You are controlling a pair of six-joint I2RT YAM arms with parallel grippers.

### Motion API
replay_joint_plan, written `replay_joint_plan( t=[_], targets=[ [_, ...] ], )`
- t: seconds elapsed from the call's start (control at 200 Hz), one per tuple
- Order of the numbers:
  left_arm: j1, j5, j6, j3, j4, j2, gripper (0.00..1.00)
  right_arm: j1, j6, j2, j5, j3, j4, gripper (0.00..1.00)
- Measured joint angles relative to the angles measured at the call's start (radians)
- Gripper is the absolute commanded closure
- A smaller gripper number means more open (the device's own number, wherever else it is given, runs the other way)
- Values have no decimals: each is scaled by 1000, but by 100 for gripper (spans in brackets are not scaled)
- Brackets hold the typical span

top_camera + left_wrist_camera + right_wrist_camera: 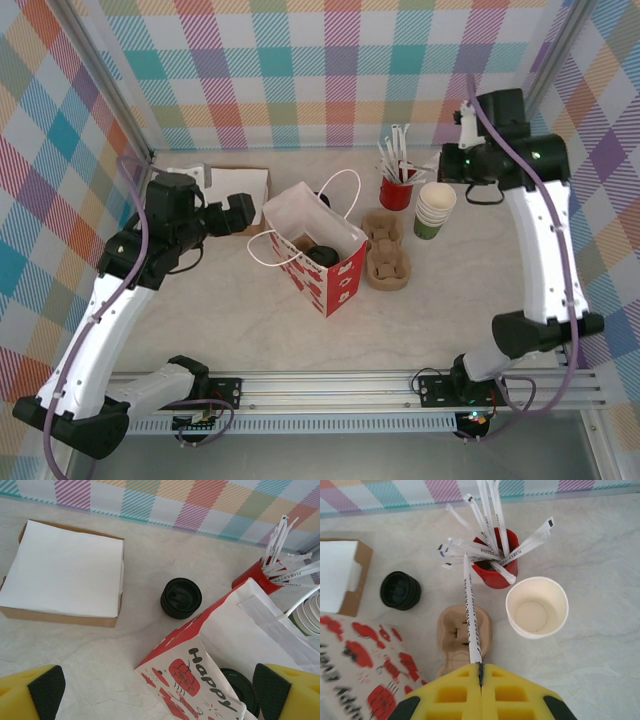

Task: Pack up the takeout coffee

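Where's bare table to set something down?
Bare pale tabletop lies in front of the red-printed white paper bag and right of the stacked cream-rimmed paper cups. Crowded between bag, brown pulp cup carriers and red cup of straws.

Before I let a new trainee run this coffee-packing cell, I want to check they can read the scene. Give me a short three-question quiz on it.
1. True or false: the right gripper is shut on a wrapped straw.
2. Where does the takeout coffee sit relative to the paper bag? A inside it; B beside it; C behind it.
3. Fill in the blank: the left gripper is ____.
Key: 1 true; 2 A; 3 open.
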State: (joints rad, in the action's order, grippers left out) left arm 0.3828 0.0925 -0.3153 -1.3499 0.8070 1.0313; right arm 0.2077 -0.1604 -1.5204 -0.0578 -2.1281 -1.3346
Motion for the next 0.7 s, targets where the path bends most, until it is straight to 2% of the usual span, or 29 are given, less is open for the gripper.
replay_joint_plan(
  t=[0.135, 0.355, 0.495, 0.7],
  targets=[
    [0, 35, -23, 34, -5, -42, 2, 0, -20, 105, 77, -14, -33, 100],
    [0, 113, -59, 79, -6, -107, 2, 27, -74, 200, 319, -26, -42, 100],
    [0, 145, -72, 94, -5, -128, 1, 119, -103, 205, 409, -17, -29, 100],
    [0, 165, -82, 95, -4, -139, 1, 295, -117, 153, 377, 16, -21, 100]
  ],
)
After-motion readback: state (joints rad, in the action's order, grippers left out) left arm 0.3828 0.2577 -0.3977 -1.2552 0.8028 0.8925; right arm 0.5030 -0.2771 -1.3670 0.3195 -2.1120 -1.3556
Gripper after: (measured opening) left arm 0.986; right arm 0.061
